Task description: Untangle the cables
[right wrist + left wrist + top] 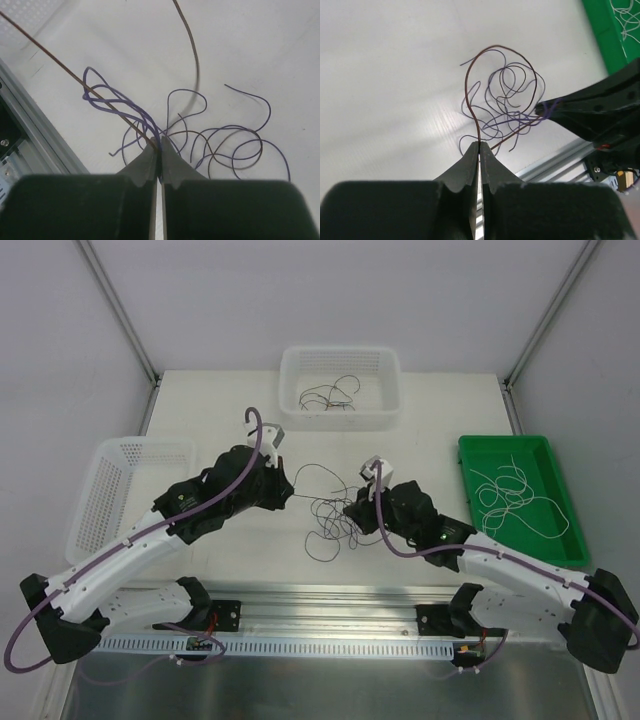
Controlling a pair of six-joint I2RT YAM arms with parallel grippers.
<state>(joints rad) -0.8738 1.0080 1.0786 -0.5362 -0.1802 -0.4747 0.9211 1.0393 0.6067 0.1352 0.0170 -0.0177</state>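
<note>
Above: seeing the cables (335, 515) bunched between the left claw (293, 498) and right claw (350, 508). Left wrist: pinching shut on a brown wire (468, 82). Right wrist: clamping together on purple strands (115, 103), seemingly that brown wire too. Probably risking cinching the knot tighter by pulling apart while both gripping one wire.

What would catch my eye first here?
A tangle of thin brown and purple cables lies in the middle of the table. The left gripper and right gripper each pinch a strand of it. A green tray at the right holds loose white wires.
</note>
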